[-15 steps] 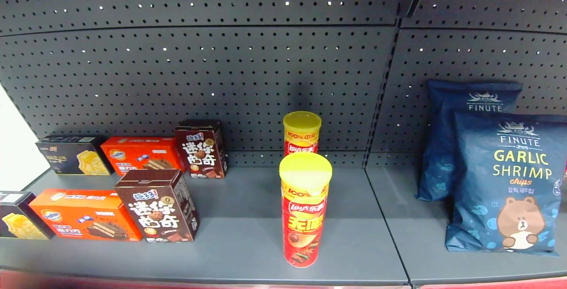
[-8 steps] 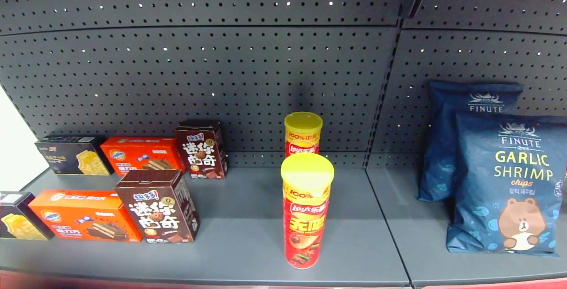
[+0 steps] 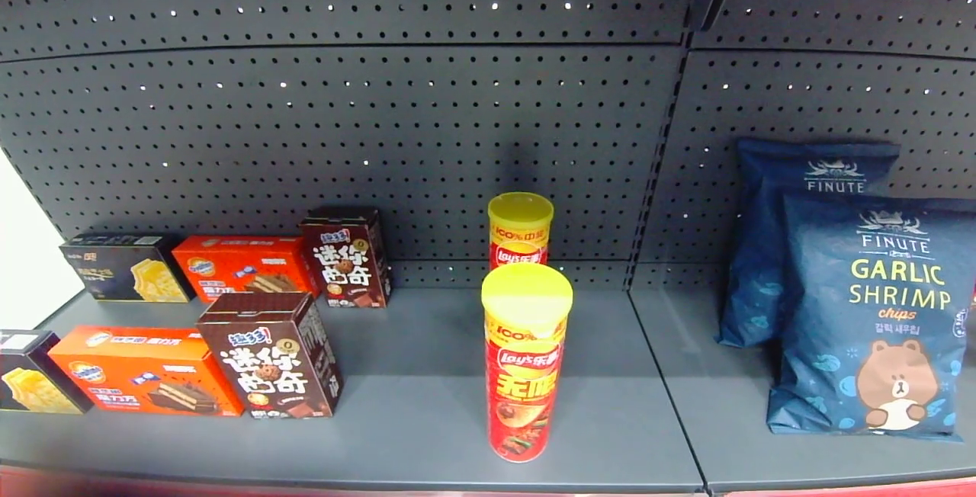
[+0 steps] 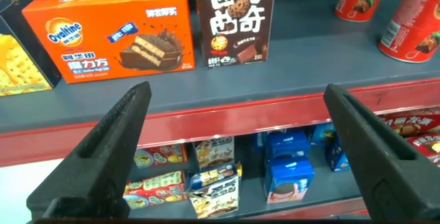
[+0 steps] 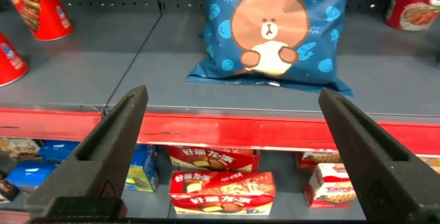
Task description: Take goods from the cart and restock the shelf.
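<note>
On the grey shelf (image 3: 427, 413) two red chip cans with yellow lids stand in a row, one at the front (image 3: 524, 363) and one behind it (image 3: 520, 229). Brown cookie boxes (image 3: 276, 356), orange wafer boxes (image 3: 145, 369) and dark cracker boxes (image 3: 126, 267) fill the left part. Two blue shrimp chip bags (image 3: 869, 314) lean at the right. My left gripper (image 4: 235, 90) is open and empty, level with the shelf's red front edge (image 4: 227, 117), facing the front brown box (image 4: 232, 19). My right gripper (image 5: 232, 92) is open and empty, facing the front blue bag (image 5: 271, 28).
A perforated dark back panel (image 3: 381, 139) rises behind the goods. Bare shelf lies between the brown boxes and the cans, and between the cans and the bags. A lower shelf holds more snack boxes (image 4: 213, 183) (image 5: 220, 183).
</note>
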Tool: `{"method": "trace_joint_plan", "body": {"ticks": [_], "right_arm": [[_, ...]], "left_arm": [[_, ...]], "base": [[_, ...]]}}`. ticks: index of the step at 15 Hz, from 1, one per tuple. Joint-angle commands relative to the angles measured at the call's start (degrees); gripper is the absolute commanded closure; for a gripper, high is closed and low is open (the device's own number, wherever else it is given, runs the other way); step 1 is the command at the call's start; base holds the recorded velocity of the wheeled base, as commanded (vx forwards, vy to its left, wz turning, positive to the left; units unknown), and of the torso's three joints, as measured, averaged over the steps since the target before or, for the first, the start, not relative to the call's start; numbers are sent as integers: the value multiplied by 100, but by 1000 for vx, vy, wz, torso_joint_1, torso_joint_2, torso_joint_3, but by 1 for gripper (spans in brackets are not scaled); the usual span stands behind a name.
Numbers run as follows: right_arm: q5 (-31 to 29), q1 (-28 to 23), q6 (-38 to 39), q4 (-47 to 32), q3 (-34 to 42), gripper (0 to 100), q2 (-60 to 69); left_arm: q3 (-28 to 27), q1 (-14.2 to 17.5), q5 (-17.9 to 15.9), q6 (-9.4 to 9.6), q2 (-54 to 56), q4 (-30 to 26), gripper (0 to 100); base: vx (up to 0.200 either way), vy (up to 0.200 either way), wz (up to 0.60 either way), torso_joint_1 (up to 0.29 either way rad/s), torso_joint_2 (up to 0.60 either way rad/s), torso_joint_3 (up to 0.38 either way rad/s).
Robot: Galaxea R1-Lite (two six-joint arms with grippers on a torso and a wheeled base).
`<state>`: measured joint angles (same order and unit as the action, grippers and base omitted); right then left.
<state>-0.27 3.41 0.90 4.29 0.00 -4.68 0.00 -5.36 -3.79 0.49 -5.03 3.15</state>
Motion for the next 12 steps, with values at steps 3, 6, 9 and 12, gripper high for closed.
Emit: {"method": "trace_joint_plan", "body": {"ticks": [3,6,9,12], "right_arm": [[0,1,-29,2,0,0,-6],[9,1,-29,2,0,0,-6],[36,1,-29,2,0,0,-6],[44,1,-29,2,0,0,-6]], "left_arm": [[0,0,1,4,-6,2,0],[0,0,-16,39,-6,2,0],[0,0,-16,30,-6,2,0],[0,0,-16,22,-15,2,0]], "base": [[0,0,0,0,0,0],[0,133,0,2,0,2],[0,0,0,0,0,0],[0,0,0,0,0,0]]}}
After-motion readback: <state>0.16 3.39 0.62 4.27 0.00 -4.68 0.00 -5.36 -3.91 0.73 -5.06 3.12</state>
